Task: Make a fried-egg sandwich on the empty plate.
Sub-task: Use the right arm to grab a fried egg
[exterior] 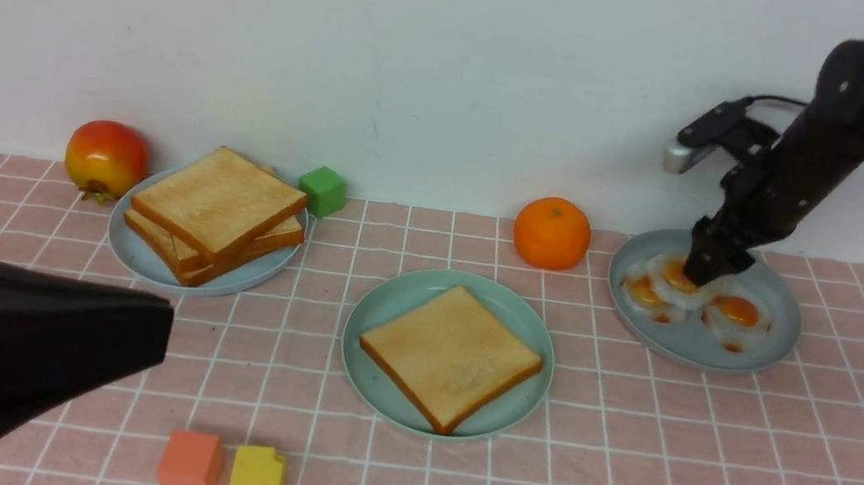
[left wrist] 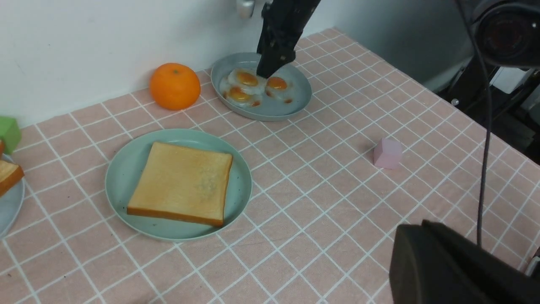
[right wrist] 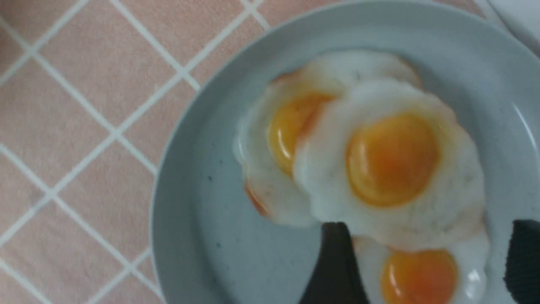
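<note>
Pink checked cloth covers the surface (exterior: 619, 467). In the front view the mint-green plate (exterior: 381, 311) sits at the middle, nearer than the other dishes, with one toast slice (exterior: 451, 353) lying flat on it, upper face uncovered. At the far left a pale blue plate (exterior: 269, 271) carries a stack of toast (exterior: 218, 206). At the far right a grey-blue dish (exterior: 686, 343) holds three fried eggs (exterior: 735, 316), and the right tool (exterior: 707, 275) reaches down into it, tip at the eggs. The left tool (exterior: 95, 332) hangs at the near left, apart from everything, pressed together. In the left wrist view the mint-green plate and its slice lie well apart from the dish, an orange (left wrist: 175, 85) stands near the dish, and the right tool points down among the yolks. The right wrist view shows two dark fingers (right wrist: 333, 270) spread wide, one on each side of an egg; whether they touch it I cannot tell. Two more eggs overlap beyond them.
</note>
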Controlling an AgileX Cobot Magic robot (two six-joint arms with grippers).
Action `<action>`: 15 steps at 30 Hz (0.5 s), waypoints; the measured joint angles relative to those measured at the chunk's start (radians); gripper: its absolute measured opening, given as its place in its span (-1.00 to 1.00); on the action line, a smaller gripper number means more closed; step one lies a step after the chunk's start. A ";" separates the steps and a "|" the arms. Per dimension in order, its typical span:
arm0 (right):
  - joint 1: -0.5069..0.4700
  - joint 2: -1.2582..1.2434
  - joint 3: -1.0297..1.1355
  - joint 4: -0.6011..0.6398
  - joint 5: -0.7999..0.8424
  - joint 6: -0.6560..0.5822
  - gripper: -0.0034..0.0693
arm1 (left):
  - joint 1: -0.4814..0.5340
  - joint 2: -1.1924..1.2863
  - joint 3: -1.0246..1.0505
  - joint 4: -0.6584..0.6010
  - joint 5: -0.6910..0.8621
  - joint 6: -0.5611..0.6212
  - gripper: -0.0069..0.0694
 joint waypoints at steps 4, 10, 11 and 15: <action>-0.053 0.009 0.000 0.071 -0.007 -0.136 0.43 | 0.000 0.000 0.000 0.005 0.002 0.001 -0.85; -0.107 0.033 0.000 0.237 -0.002 -0.358 0.58 | 0.000 0.000 0.000 0.011 0.002 0.003 -0.85; -0.108 0.038 0.000 0.247 -0.002 -0.392 0.64 | 0.000 0.000 0.000 0.015 0.002 0.003 -0.85; -0.106 0.061 0.000 0.232 -0.012 -0.427 0.79 | 0.000 0.000 0.000 0.040 0.002 0.003 -0.85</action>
